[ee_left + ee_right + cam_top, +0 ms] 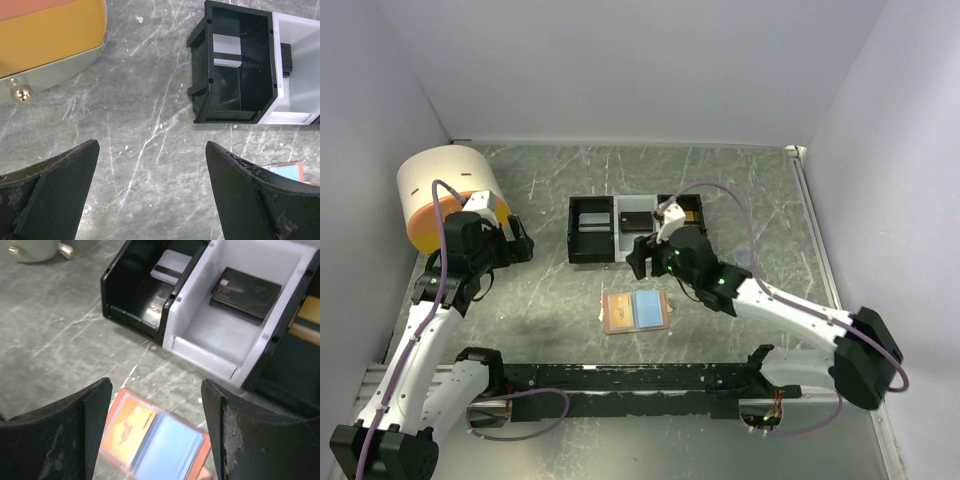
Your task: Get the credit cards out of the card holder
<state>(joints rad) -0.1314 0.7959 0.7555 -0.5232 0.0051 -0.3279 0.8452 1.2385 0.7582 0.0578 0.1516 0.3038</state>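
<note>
The salmon-orange card holder (636, 312) lies open and flat on the marble table, with its light blue lining on the right half. An orange credit card (130, 427) sits in its left pocket. My right gripper (156, 390) hangs open just above the holder (155, 442), between it and the tray, with nothing between its fingers. My left gripper (151, 165) stands wide open over bare table to the left, near the tray's left end and apart from the holder's corner (287, 170). In the top view the left gripper (520, 245) is well left of the right gripper (640, 258).
A three-compartment tray (592, 258) stands behind the holder. A silver card (170, 267) is in its black left bin, a dark card (245, 290) in the white middle bin and a gold card (305, 317) in the right one. A round orange-and-cream container (445, 195) fills the far left corner.
</note>
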